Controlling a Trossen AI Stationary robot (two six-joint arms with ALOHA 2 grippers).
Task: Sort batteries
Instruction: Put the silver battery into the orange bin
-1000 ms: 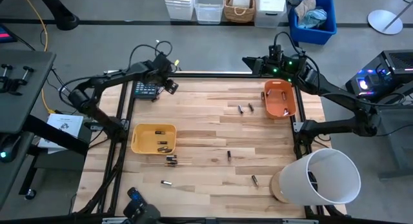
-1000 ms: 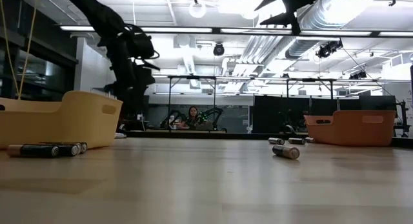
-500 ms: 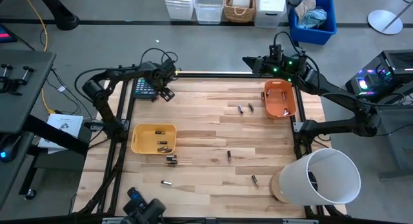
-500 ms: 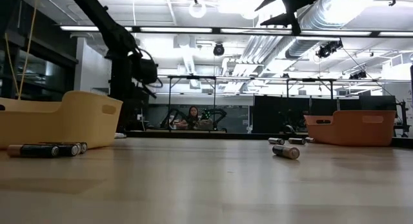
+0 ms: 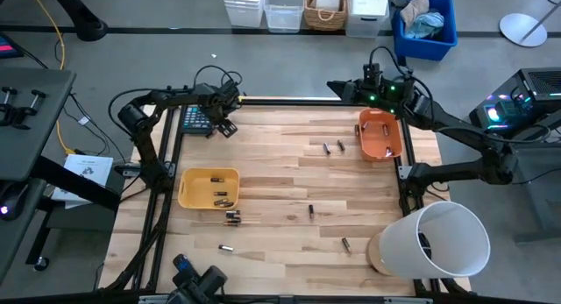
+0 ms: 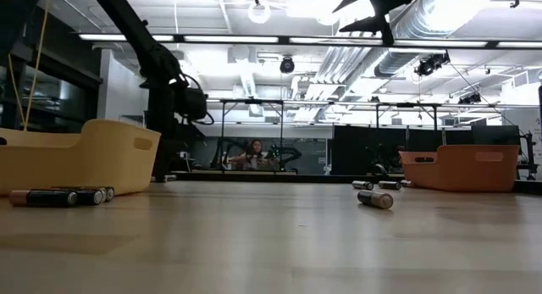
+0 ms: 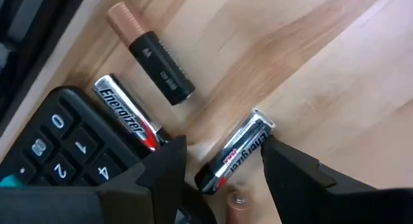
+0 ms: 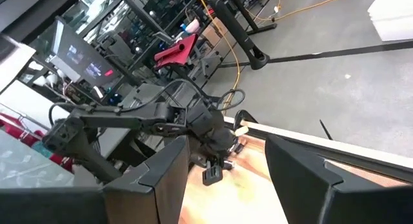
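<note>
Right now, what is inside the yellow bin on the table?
In the high view, the yellow bin holds a few batteries near one end. In the low view, its wall hides them.

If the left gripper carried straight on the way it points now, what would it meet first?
Most likely the silver Energizer battery lying on the wooden table between the open left gripper fingers, though depth is hard to judge.

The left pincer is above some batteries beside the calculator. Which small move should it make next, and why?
Probably lower the left pincer straight down and close on the silver battery lying between its open fingers. That battery already sits in the gap on the wooden table, apart from the other silver battery touching the calculator and the black battery.
</note>
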